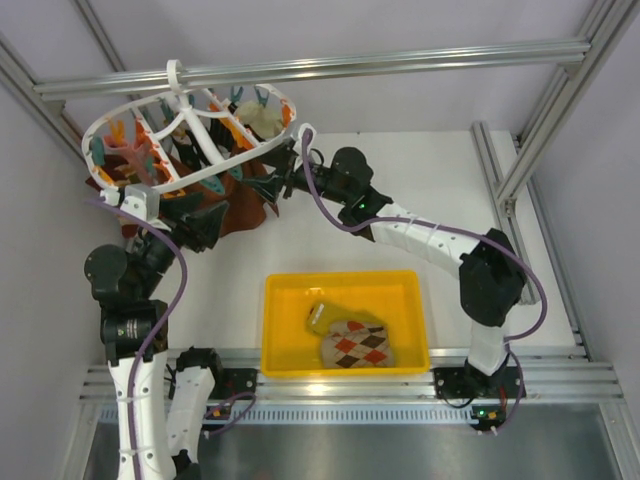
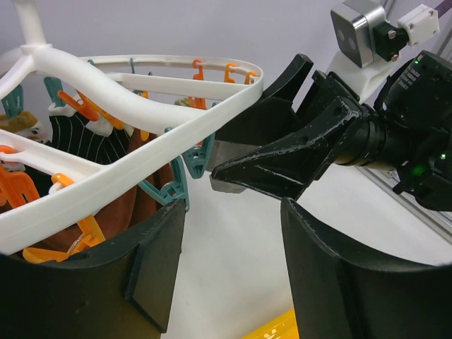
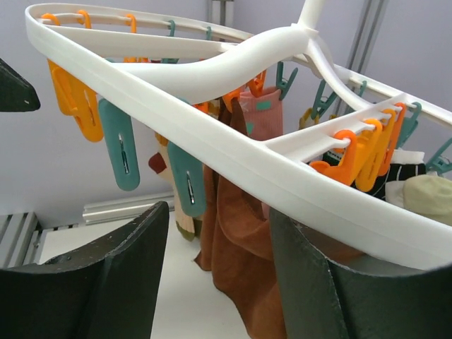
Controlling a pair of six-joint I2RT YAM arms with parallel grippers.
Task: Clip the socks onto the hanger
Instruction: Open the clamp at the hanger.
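Note:
The white round hanger (image 1: 190, 130) hangs from the top rail at the back left, its orange and teal clips holding several cloth items. A mustard-yellow sock (image 1: 322, 318) and a tan argyle sock (image 1: 358, 345) lie in the yellow tray (image 1: 290, 290). My left gripper (image 2: 233, 212) is open and empty, just below the hanger rim (image 2: 141, 166), its left finger next to a teal clip (image 2: 169, 192). My right gripper (image 3: 219, 215) is open under the rim (image 3: 233, 159) from the other side. Rust-brown cloth (image 3: 240, 261) hangs behind its fingers. In the top view the two grippers nearly meet under the hanger's near edge.
The right arm's fingers (image 2: 282, 162) and wrist camera (image 2: 364, 32) fill the space right in front of my left gripper. Teal clips (image 3: 120, 145) and orange clips (image 3: 70, 99) dangle from the rim. Aluminium frame rails (image 1: 520, 150) border the table.

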